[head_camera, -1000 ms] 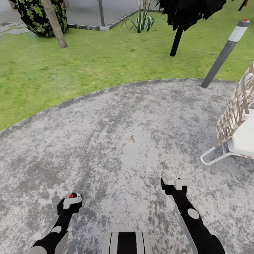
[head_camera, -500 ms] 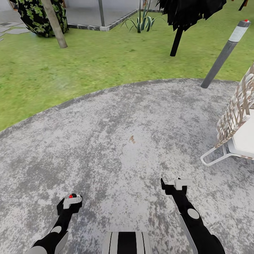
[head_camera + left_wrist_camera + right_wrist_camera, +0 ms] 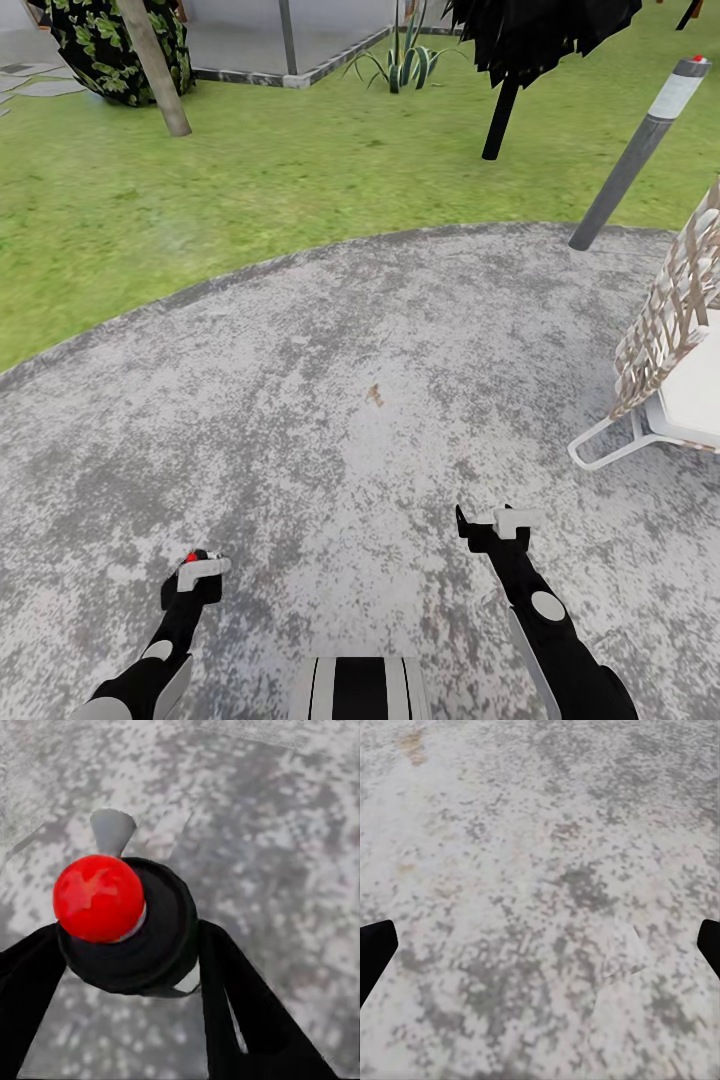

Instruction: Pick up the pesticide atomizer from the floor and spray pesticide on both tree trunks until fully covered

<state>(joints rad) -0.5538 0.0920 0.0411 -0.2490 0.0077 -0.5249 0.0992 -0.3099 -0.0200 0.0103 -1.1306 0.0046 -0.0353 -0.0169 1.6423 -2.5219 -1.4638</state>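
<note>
Grey paving point(image 3: 330, 400); chair point(image 3: 680, 380) right, pole point(image 3: 640, 150) beyond.

A home garden with a patio: a rounded area of mottled grey-white paving point(image 3: 330, 400) borders a green grass lawn point(image 3: 250, 200). On the grass stand 1 slanted grey-brown tree trunk point(image 3: 155, 65), a dark leafy bush point(image 3: 95, 50) and a striped spiky plant point(image 3: 405, 60). A white woven-back garden chair point(image 3: 670, 370) sits on the paving.

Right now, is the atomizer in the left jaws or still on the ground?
In the jaws: the left gripper is shut on the atomizer, its black fingers flanking it above the paving.
</note>
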